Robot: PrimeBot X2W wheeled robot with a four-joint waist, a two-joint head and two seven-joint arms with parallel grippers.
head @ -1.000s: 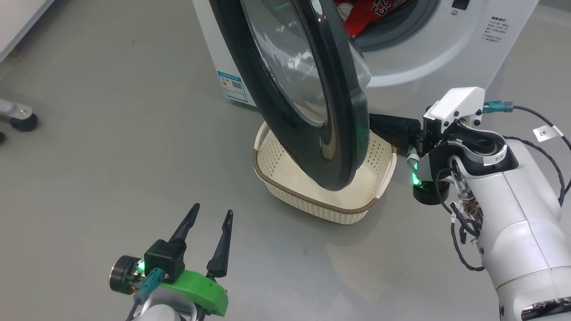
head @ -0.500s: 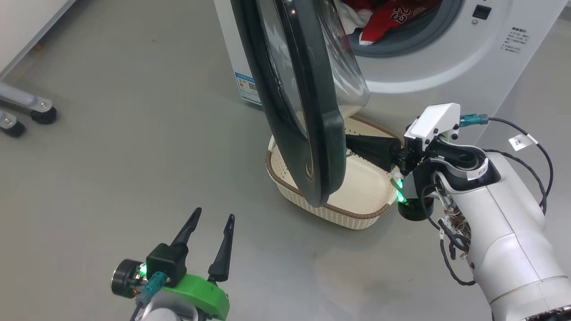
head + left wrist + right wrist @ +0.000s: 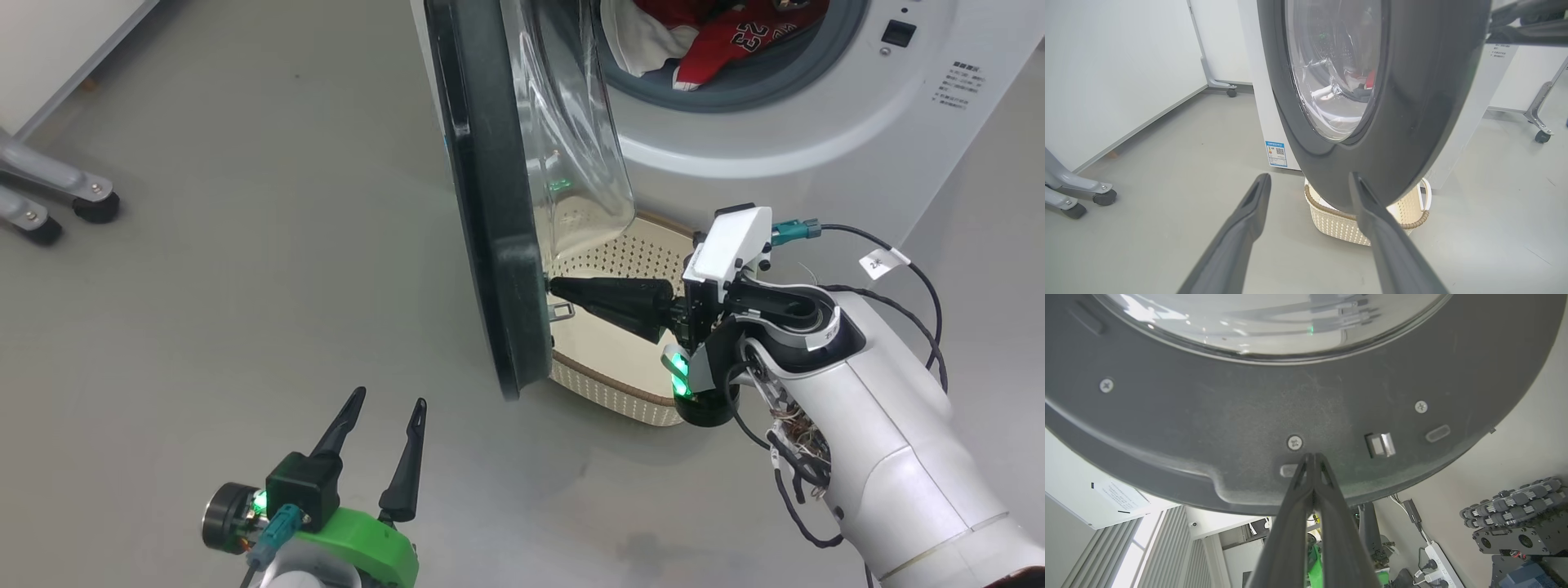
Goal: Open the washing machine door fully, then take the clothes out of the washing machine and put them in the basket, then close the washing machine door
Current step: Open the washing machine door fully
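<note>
Mid-frame in head view: right gripper (image 3: 560, 287), fingers pressed together on nothing, tips against the inner face of the round black-rimmed glass washing machine door (image 3: 490, 204); door edge-on, partly open, so step one is in hand; red-and-white clothes (image 3: 718, 37) lie in the white front-loading washing machine (image 3: 775, 139), upper right; cream perforated plastic basket (image 3: 612, 398) under the door; left gripper (image 3: 390, 398) spread, idle, lower left; next, I'd judge: push the door further frame-left to full swing.

The washing machine door (image 3: 488, 212) has a glossy black rim around clear glass. The washing machine (image 3: 816, 139) is white with a grey ring (image 3: 710, 98) and a blue sticker (image 3: 1276, 153). The clothes (image 3: 722, 37) are bright red with white panels and numbers, and the basket (image 3: 620, 400) is cream and perforated, with a brown woven-look rim.
</note>
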